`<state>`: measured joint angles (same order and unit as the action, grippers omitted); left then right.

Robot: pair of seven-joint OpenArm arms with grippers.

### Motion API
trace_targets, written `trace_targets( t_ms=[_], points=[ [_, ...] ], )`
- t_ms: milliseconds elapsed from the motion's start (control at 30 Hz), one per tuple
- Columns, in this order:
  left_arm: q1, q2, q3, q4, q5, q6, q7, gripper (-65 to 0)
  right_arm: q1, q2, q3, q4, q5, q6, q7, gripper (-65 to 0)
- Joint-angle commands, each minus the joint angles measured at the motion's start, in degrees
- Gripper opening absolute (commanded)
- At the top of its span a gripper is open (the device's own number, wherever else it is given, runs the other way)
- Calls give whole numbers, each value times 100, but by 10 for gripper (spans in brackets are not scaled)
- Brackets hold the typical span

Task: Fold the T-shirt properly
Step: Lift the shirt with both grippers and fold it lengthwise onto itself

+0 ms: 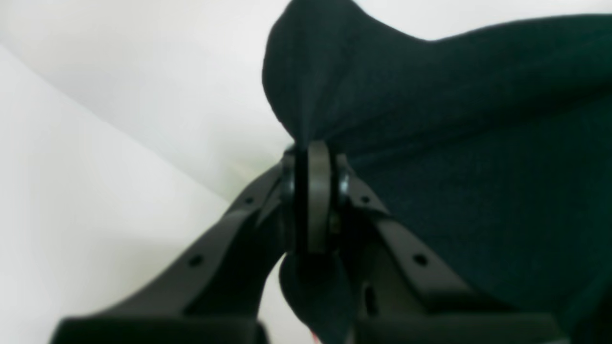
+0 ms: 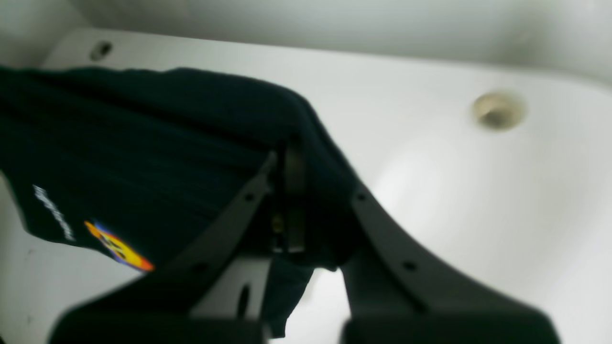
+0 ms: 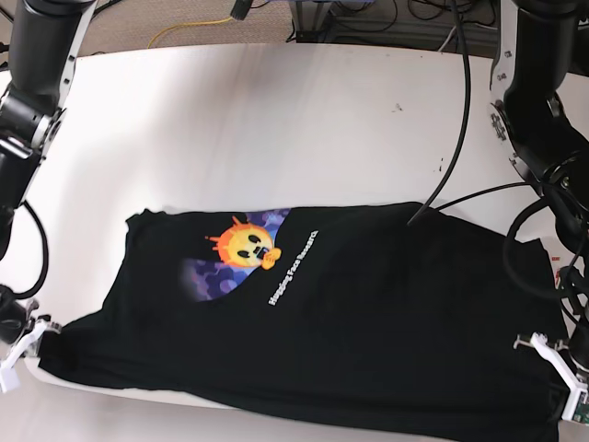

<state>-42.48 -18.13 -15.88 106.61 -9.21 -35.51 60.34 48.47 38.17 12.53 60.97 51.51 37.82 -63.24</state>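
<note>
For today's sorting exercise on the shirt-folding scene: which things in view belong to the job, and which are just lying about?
Belongs to the job:
- black T-shirt with the emoji print
- left gripper, jaws shut on the T-shirt
- right gripper, jaws shut on the T-shirt
- white table it is held up over

Just lying about:
- yellow cable beyond the table
- black cables at the back
</note>
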Motion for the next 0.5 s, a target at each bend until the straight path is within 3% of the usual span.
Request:
trace_targets(
  t_ms=[0,200,467],
  points=[
    [-521,-222,-43,-89,222,109,-95,-650,687,328,-352,88,-65,-50,148,-650],
    [-1620,-398,-34,-344,231,109,-78,-650,2498,565,-1504,88,-65,-50,-63,-650],
    [-2288,-468,-16,-687,205,100,-51,-650,2633,715,-2427,88,-38,-7,-405,-650]
  ],
)
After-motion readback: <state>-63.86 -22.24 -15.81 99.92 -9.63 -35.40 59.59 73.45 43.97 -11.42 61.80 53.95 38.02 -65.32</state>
